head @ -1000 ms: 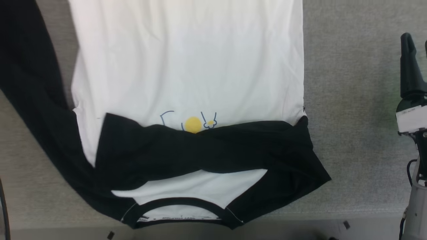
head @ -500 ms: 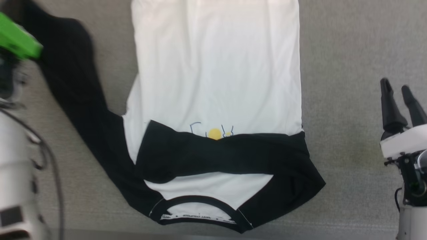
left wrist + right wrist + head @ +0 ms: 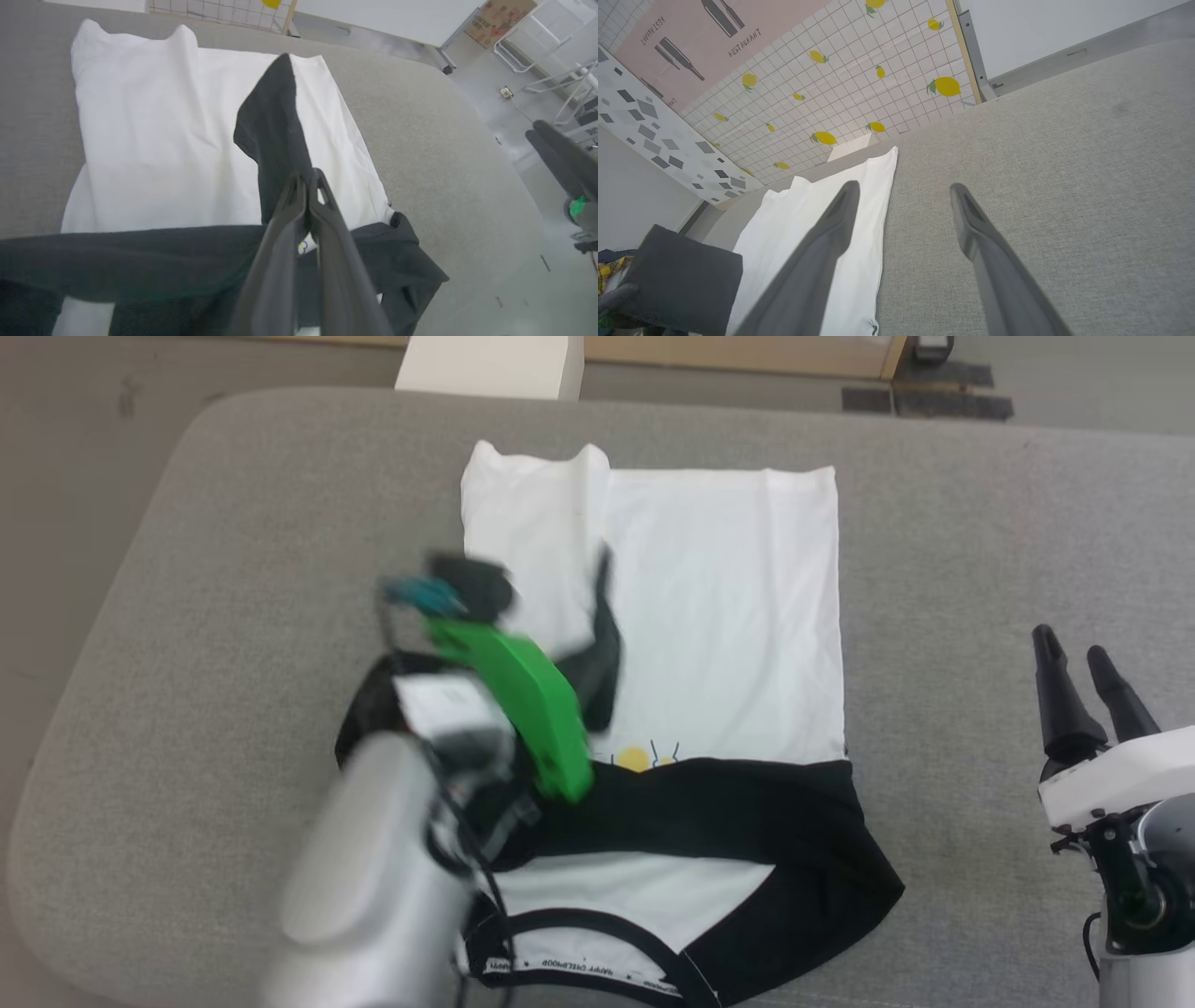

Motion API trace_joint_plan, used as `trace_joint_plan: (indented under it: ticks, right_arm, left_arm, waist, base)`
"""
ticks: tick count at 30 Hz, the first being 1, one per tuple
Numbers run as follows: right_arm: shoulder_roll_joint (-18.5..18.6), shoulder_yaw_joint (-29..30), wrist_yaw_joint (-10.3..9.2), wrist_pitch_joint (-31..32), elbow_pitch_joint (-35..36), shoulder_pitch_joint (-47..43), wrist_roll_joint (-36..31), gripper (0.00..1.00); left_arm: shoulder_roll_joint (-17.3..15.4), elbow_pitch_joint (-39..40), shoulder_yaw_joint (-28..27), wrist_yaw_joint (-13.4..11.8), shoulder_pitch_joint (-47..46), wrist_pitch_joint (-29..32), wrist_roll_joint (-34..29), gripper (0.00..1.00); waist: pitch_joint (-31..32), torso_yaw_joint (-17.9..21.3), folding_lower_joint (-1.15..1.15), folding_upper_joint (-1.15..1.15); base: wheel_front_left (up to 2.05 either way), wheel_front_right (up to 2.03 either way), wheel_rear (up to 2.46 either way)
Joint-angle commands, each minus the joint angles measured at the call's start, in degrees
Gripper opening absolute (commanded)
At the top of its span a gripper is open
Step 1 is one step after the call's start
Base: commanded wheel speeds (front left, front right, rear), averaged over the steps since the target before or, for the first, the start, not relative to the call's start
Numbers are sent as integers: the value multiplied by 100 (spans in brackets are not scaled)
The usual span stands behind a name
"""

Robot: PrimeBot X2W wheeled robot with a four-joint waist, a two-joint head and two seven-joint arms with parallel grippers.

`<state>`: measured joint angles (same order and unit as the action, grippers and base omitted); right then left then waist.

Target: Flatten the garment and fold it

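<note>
A grey padded table (image 3: 980, 504) stands before a lemon-print tiled wall (image 3: 859, 70), with a white box (image 3: 490, 369) beyond its far edge. The blurred left arm (image 3: 373, 859) hides part of the garment (image 3: 719, 607), which lies flat mid-table. The left gripper (image 3: 307, 174) is clamped on its black sleeve (image 3: 275, 121), held above the white body. The right gripper (image 3: 1069, 644) hovers over bare table beside the garment, fingers apart.

Grey fabric-topped desk (image 3: 980, 523); white box (image 3: 490, 369) beyond its far edge. Lemon-print grid panel (image 3: 859, 93) and pink poster (image 3: 682, 37) stand behind.
</note>
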<state>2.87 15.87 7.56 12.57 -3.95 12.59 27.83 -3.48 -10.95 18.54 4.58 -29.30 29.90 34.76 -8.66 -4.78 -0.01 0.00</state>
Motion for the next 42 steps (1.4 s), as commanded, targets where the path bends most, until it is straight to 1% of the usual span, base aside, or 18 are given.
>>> trace_joint_plan:
  ticks: [1,4,6,12,14,18,21,22,23,28,30,32,34,36,39,42]
  right_arm:
    - [1,-24,-8,-35,-37,-105,26,100]
    - [1,-15,-8,-43,-55,-139,32,100]
    - [1,-2,-8,-43,-51,-151,24,100]
    - [0,-17,-8,-81,-78,-127,72,100]
    - [0,-29,-8,-107,-111,-124,86,100]
    - [0,-42,-8,-164,-172,-110,119,100]
    - [0,-51,-8,-202,-228,-89,139,100]
    - [0,-54,-8,-214,-250,-81,142,100]
    - [0,-56,-8,-223,-268,-77,142,100]
    - [0,-12,-8,-271,-369,-124,132,100]
    - [0,-3,-8,-278,-397,-153,127,100]
    - [0,-6,-8,-275,-410,-171,124,100]
    - [0,-11,-8,-265,-408,-176,109,100]
    - [0,-42,-8,-232,-397,-157,100,100]
    - [0,-92,-8,-186,-368,-98,75,100]
    - [0,-146,-8,-137,-343,-69,27,100]
  left_arm:
    - [32,-91,200,48,151,-41,95,0]
    - [53,-361,821,84,271,-180,92,0]
    - [56,-581,1232,122,265,-272,-53,0]
    - [58,-1184,2152,222,320,-353,-51,0]
    - [59,-1342,2405,245,357,-297,12,0]
    - [59,-1636,2721,267,317,-210,39,0]
    - [59,-1859,2776,272,275,-28,154,1]
    - [59,-1891,2761,273,254,10,224,68]
    - [59,-1892,2724,273,248,43,331,100]
    - [59,-1532,2428,201,47,89,930,100]
    - [59,-1284,2200,151,-61,88,1254,100]
    - [55,-1057,1902,41,-203,15,1477,100]
    - [-17,-868,1517,-114,-348,-253,1562,100]
    - [-229,-761,1153,-323,-474,-641,1449,100]
    - [-621,-658,561,-636,-529,-1486,1180,100]
    - [-1009,-553,135,-763,-380,-2244,946,100]
  waist:
    - [107,91,1,0]
    - [59,215,1,0]
    - [9,293,1,0]
    - [-140,502,1,0]
    - [-169,539,1,0]
    - [-217,563,1,0]
    - [-215,559,1,0]
    - [-203,549,1,0]
    - [-186,540,1,0]
    - [-24,430,1,0]
    - [44,378,1,0]
    - [99,332,1,0]
    - [149,283,1,0]
    - [162,269,1,0]
    - [162,254,1,0]
    - [160,242,1,0]
  base:
    - [0,0,0]
    - [0,0,0]
    - [0,0,0]
    - [0,0,0]
    - [0,0,0]
    - [0,0,0]
    - [0,0,0]
    - [0,0,0]
    - [0,0,0]
    - [0,0,0]
    - [0,0,0]
    - [0,0,0]
    - [0,0,0]
    - [0,0,0]
    - [0,0,0]
    - [0,0,0]
